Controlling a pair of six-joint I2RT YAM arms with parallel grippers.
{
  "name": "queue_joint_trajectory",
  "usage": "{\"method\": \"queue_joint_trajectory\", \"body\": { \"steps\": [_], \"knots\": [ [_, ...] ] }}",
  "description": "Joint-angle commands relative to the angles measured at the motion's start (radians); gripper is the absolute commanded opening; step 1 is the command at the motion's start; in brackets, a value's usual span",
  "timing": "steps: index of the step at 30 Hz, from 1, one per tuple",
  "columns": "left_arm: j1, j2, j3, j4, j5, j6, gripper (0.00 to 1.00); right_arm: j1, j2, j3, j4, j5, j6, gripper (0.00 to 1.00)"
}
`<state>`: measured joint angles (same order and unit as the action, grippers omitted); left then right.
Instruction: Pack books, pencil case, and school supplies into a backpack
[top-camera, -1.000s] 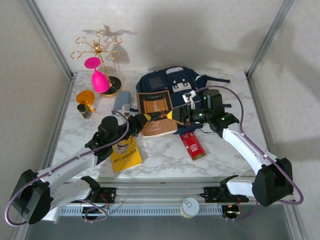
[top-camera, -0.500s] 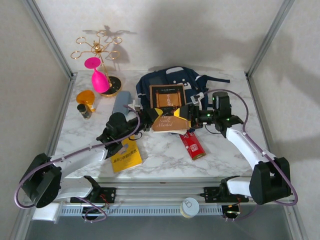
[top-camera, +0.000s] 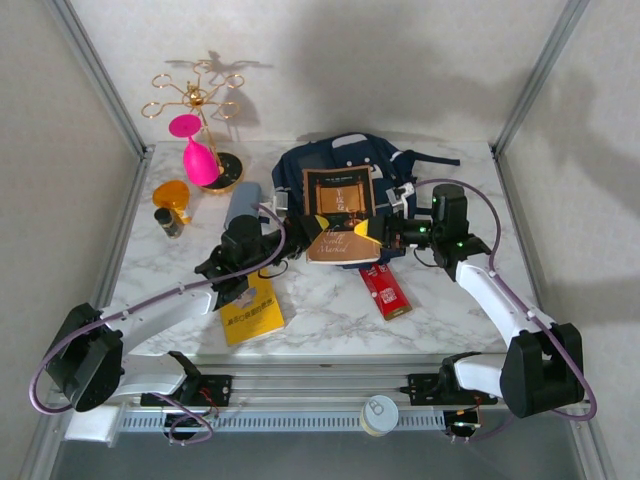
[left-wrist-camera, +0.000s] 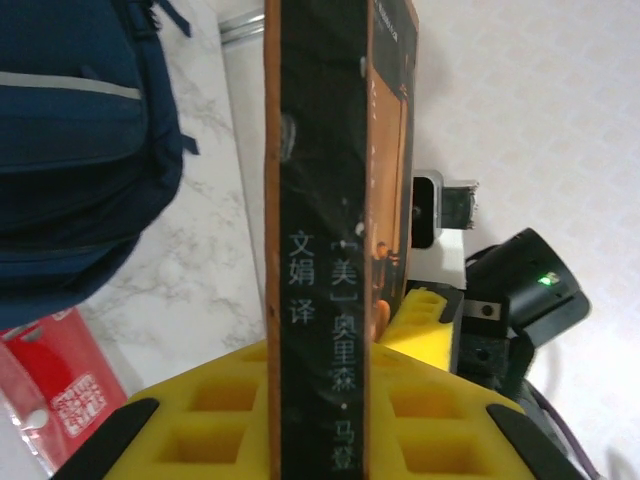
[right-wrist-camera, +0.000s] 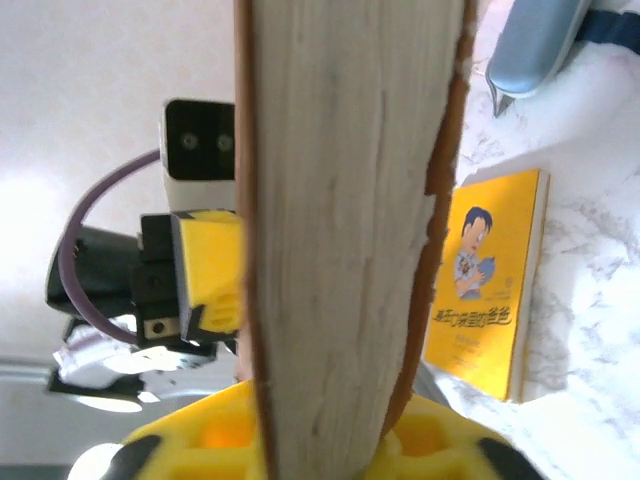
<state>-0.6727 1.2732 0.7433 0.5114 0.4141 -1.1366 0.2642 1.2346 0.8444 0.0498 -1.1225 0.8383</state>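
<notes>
A brown-black book (top-camera: 340, 212) with gold print hangs tilted above the front of the navy backpack (top-camera: 345, 160). My left gripper (top-camera: 303, 231) is shut on its spine edge (left-wrist-camera: 320, 200). From the other side, my right gripper (top-camera: 378, 233) is shut on its page edge (right-wrist-camera: 340, 200). The yellow book (top-camera: 252, 311) lies near the front left and also shows in the right wrist view (right-wrist-camera: 490, 280). The red school supplies pack (top-camera: 385, 290) lies in front of the backpack. The grey-blue pencil case (top-camera: 240, 205) rests to the left of the backpack.
A gold rack with a pink glass (top-camera: 200, 155) stands at the back left. In front of it sit an orange object (top-camera: 170, 193) and a small dark bottle (top-camera: 172, 222). A white round item (top-camera: 380, 412) sits on the front rail.
The brown-black book has moved right and back, over the backpack. My right gripper opened, shifted right and closed again on the book's edge. My left arm reached further forward.
</notes>
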Motion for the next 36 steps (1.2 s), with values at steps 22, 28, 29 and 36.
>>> {"method": "queue_joint_trajectory", "body": {
  "steps": [22, 28, 29, 36],
  "knots": [
    [-0.006, 0.563, 0.687, -0.781, -0.111, 1.430, 0.62, -0.596, -0.047, 0.123, -0.420, 0.298, -0.191, 0.00],
    [-0.020, 0.677, 0.791, -0.852, -0.061, 1.577, 0.63, -0.602, -0.049, 0.096, -0.392, 0.294, -0.171, 0.00],
    [-0.022, 0.691, 0.799, -0.857, -0.058, 1.589, 0.63, -0.603, -0.048, 0.092, -0.387, 0.292, -0.169, 0.00],
    [-0.024, 0.869, 0.962, -0.937, -0.042, 1.606, 0.64, -0.602, -0.045, 0.073, -0.357, 0.280, -0.155, 0.00]
  ]
}}
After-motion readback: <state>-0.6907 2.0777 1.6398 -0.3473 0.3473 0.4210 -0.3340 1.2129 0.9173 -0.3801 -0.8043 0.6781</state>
